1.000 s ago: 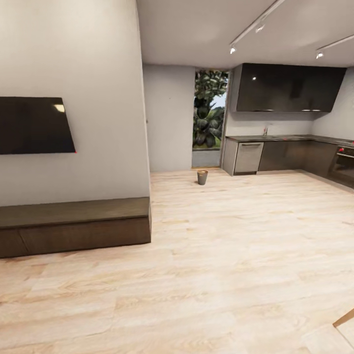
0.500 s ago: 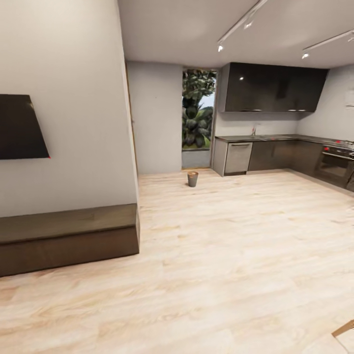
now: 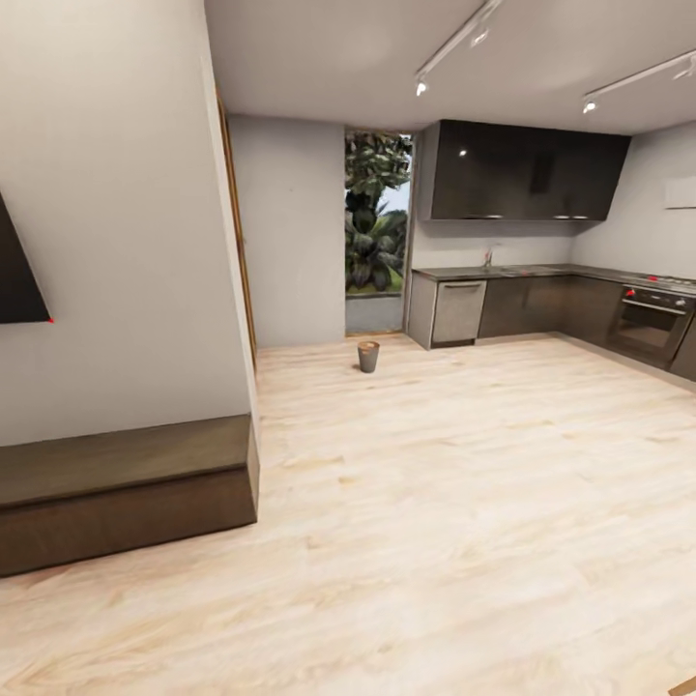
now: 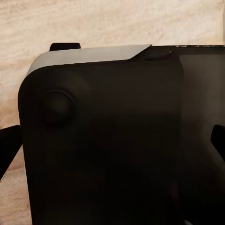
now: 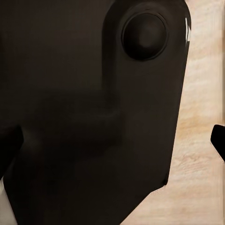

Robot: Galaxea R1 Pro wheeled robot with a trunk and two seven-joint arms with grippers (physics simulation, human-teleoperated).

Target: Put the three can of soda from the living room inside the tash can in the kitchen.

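The small round grey bin with a coppery-brown inner wall [image 3: 368, 356] stands upright on the light wood plank floor [image 3: 464, 503], far ahead of us, just in front of the tall window with dark green foliage [image 3: 375, 232] behind it. To the bin's right runs the dark kitchen counter [image 3: 541, 273] with a steel-fronted dishwasher [image 3: 457, 311] beneath it and glossy black wall cupboards [image 3: 522, 172] above; farther right of the bin sits a black oven with red knobs [image 3: 650, 324]. To the bin's left and much nearer to us is a low dark wooden bench [image 3: 121, 488] against the white wall, with a corner of a black wall television [image 3: 17, 275] above it.

In the wrist views we see dark robot body panels over the floor planks, with black finger tips at the frame edges; we cannot tell whether either pincer is released or clenched, and no soda can is visible.

We judge this a transit step. To do it well we should hold the bin central in the head view, pass clear of the bench corner, and stop near the bin.
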